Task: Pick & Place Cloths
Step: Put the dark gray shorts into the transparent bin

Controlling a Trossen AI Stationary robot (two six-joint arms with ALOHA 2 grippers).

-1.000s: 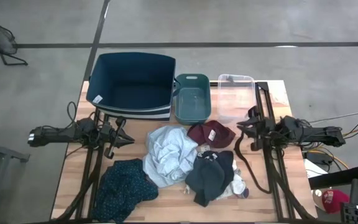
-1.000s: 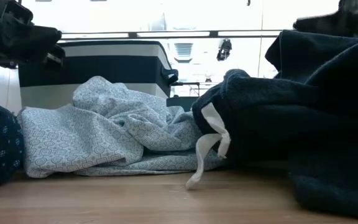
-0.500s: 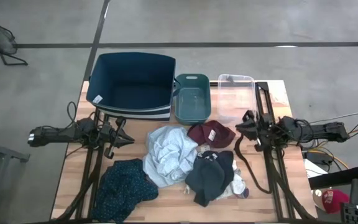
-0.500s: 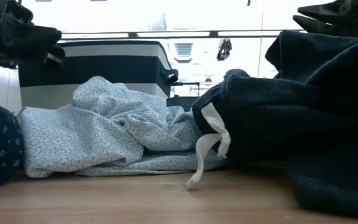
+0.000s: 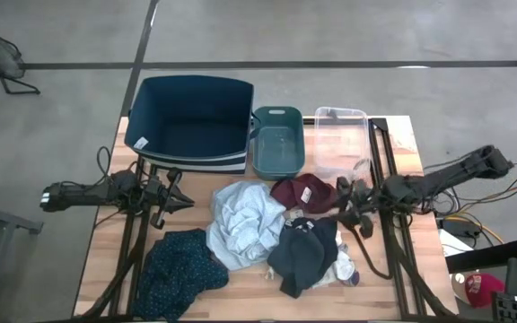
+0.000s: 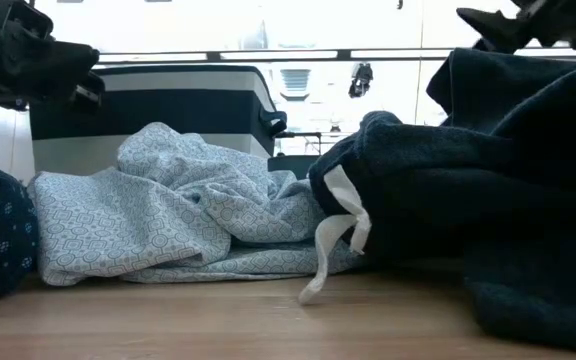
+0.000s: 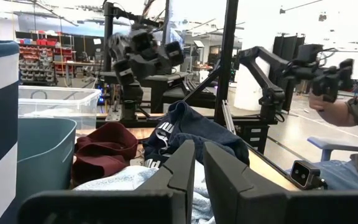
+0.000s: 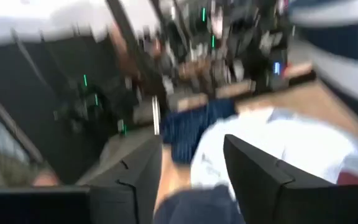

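Five cloths lie bunched on the table between my arms: pale blue-grey [image 5: 243, 222], dark teal patterned [image 5: 181, 274], maroon [image 5: 302, 192], dark navy [image 5: 305, 254], and white [image 5: 344, 269] sticking out from under the navy one. My left gripper [image 5: 178, 198] hovers shut left of the pale cloth, pointing toward the table's right. My right gripper [image 5: 343, 201] is open and sits just right of the maroon cloth, touching nothing. In the low view the pale cloth [image 6: 168, 210] and the navy cloth [image 6: 468, 200] fill the foreground.
Three bins stand along the far edge: a large blue one [image 5: 191, 121], a small teal one [image 5: 278, 141] and a clear one [image 5: 339, 144]. Bare wood shows at the table's near edge [image 6: 218, 320]. A person [image 7: 353, 106] is beyond the table's right side.
My right gripper has moved toward the near edge and slightly toward the table's left, closing in on the maroon cloth, while its arm stretched out and the wrist tipped. The cloths have not moved.
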